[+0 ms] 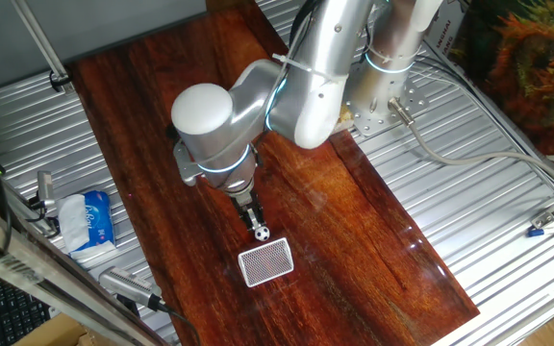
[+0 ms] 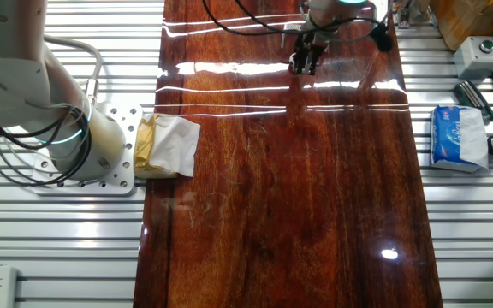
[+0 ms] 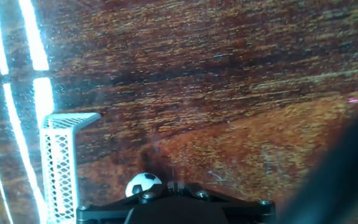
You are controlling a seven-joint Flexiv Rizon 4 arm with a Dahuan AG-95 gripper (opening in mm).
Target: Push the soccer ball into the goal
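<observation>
I see the gripper [image 1: 257, 223] touching the soccer ball [image 1: 262, 232], just beside the goal [image 1: 266, 262]; fingers look clenched.

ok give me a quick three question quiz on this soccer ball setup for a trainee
1. True or false: the soccer ball is already inside the goal.
2. In the fixed view showing the goal, what lies left of the wooden board on the metal slats? A) blue-and-white tissue packet B) red cup C) banana
3. Fill in: the claw sits right ____ the ball, on the side away from the goal.

Key: 1 false, the ball lies just outside the goal; 2 A; 3 behind.
</observation>
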